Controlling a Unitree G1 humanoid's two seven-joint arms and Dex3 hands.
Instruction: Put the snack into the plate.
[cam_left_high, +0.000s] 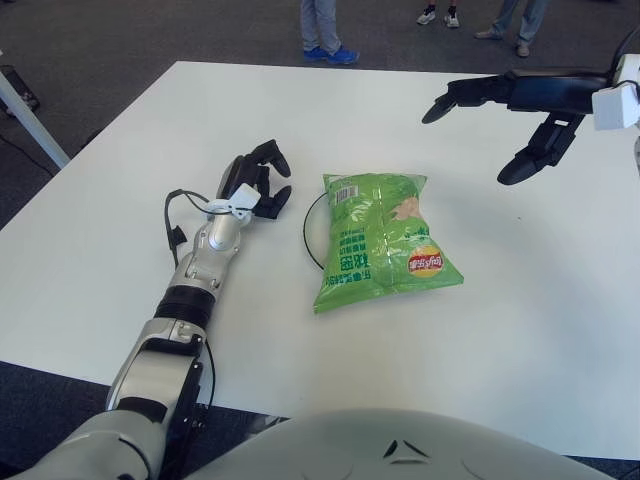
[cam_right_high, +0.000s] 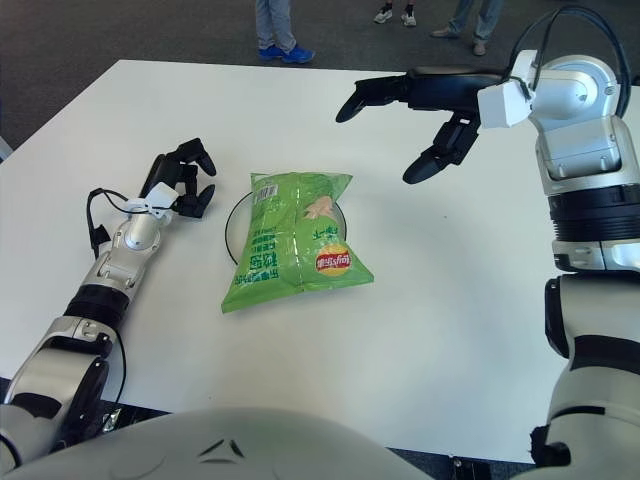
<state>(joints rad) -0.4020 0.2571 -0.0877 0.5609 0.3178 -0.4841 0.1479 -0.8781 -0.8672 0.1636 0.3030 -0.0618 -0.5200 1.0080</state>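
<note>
Table (cam_left_high: 520, 330) surface lay bare to the right and near side of the green snack bag (cam_left_high: 383, 240), which sat on the plate (cam_right_high: 232, 228), covering most of it. Right hand (cam_left_high: 500, 125) hung above the far right with fingers spread, holding nothing. Left hand (cam_left_high: 256, 182) showed left of the plate, fingers loosely curled and holding nothing.

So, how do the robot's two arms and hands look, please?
Both arms are silver-grey metal segments with black joints. Each ends in a black multi-fingered hand: left hand, right hand. A white block sits at each wrist, and thin black cables loop beside the forearms.
</note>
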